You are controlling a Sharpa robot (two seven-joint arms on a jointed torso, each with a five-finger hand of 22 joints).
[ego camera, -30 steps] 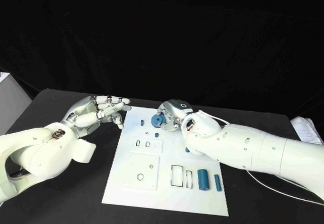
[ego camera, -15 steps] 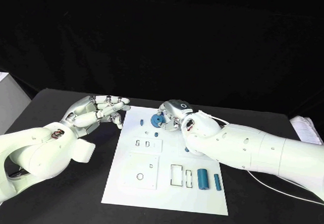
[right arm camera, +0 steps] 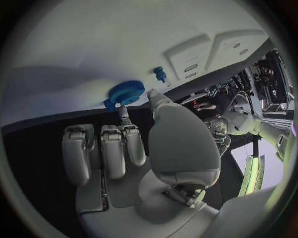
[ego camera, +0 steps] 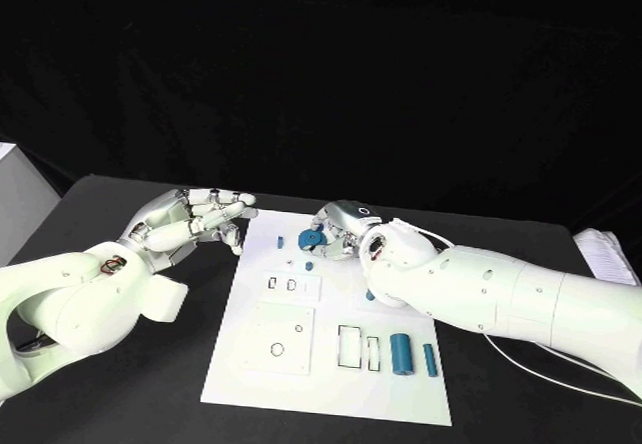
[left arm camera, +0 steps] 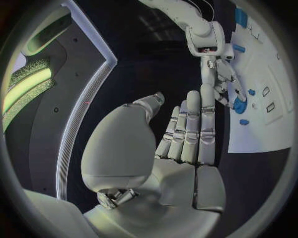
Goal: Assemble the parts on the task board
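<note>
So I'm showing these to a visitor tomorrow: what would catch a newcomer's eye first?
Probably the right hand at the far end of the white task board, its fingertips at a blue gear; whether it grips the gear is unclear. Next, the left hand poised just off the board's far left edge, holding nothing. Then two blue cylinders lying at the board's near right.

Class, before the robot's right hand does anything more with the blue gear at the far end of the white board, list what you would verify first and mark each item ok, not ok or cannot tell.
1. Right hand is at the blue gear: ok.
2. Fingers actually grip the gear: cannot tell; in the right wrist view a fingertip reaches it.
3. Gear seated on its post: cannot tell.
4. Left hand is off the task board, holding nothing: ok.
5. Two blue cylinders lie on the near part of the board, away from the gear: ok.
</note>
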